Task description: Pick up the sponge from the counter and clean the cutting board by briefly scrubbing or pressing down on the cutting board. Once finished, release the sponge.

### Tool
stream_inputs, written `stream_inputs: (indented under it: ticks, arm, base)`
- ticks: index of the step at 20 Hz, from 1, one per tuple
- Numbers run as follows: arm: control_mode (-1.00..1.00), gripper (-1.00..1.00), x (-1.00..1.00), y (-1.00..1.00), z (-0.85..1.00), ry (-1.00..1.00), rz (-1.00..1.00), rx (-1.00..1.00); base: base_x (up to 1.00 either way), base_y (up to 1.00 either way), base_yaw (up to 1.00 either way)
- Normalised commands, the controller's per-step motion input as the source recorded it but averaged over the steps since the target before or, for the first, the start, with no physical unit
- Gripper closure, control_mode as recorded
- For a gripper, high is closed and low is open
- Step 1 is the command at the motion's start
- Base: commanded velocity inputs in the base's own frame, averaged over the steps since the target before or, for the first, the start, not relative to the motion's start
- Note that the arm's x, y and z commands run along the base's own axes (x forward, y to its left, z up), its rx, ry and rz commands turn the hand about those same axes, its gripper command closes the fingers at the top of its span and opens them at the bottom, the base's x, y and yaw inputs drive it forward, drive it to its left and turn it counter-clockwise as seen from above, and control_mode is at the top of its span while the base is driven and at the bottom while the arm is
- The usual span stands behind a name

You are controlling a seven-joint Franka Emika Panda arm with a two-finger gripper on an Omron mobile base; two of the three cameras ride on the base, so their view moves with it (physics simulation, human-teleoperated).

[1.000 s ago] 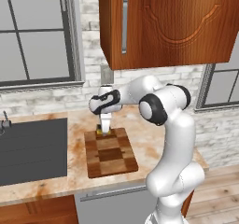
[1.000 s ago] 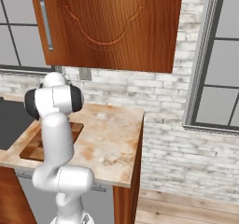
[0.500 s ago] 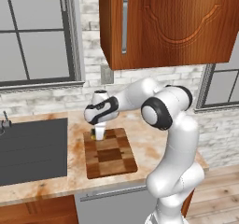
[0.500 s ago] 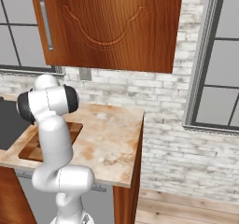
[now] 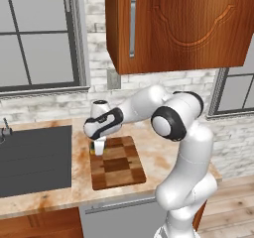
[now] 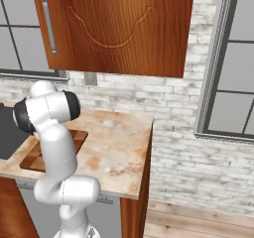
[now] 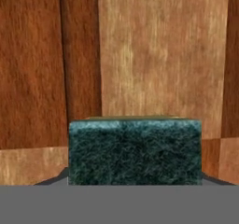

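A: So where does the sponge (image 7: 135, 150) sit relative to the cutting board (image 5: 118, 163)?

B: Right over it. In the hand view the dark green scrub face sits between the gripper (image 7: 135, 183) tips, low in the picture, and the board's light and dark wooden squares spread behind it. In the left base view a sliver of yellow and green shows under the hand at the board's far left corner.

A: Is the pincer closed on it?

B: It looks so. The 2 finger tips show as small dark wedges at either lower side of the green block, right against it, so the jaws stand about one sponge-width apart with the sponge between them. Whether they are pressing firmly cannot be told.

A: Is the sponge touching the board?

B: It is at or just above the surface; contact itself cannot be told from these pictures.

A: And the board on the counter (image 5: 163, 158)?

B: It lies flat on the mottled beige-and-orange top, just right of the dark sink basin (image 5: 32, 158), its long side running from the wall toward the front edge. In the right base view, the board's brown corner (image 6: 78, 135) peeks out beside the arm.

A: What stands above the board?

B: A brown wall cabinet (image 5: 178, 26) with a metal handle hangs over it, and a window (image 5: 37, 36) sits above the sink.
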Motion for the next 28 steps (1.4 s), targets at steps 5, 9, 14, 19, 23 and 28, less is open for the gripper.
stream_inputs:
  ticks: [5, 9, 14, 19, 23, 28]
  arm:
    - [-1.00, 1.00, -0.92, 0.00, -0.47, -0.06, 0.00, 0.00]
    - [-1.00, 1.00, -1.00, 0.00, -0.56, -0.12, 0.00, 0.01]
    - [-1.00, 1.00, -1.00, -0.07, -0.56, -0.08, 0.00, 0.05]
    - [-1.00, 1.00, -1.00, -0.10, -0.30, 0.01, 0.00, 0.08]
    - [-1.00, 1.00, -0.99, -0.08, -0.31, 0.02, 0.00, 0.06]
    - [-1.00, 1.00, -1.00, -0.20, -0.57, -0.05, 0.00, 0.02]
  base:
    - [0.00, 0.00, 0.00]
    - [0.00, 0.00, 0.00]
    - [0.00, 0.00, 0.00]
    - [0.00, 0.00, 0.00]
    - [0.00, 0.00, 0.00]
    - [0.00, 0.00, 0.00]
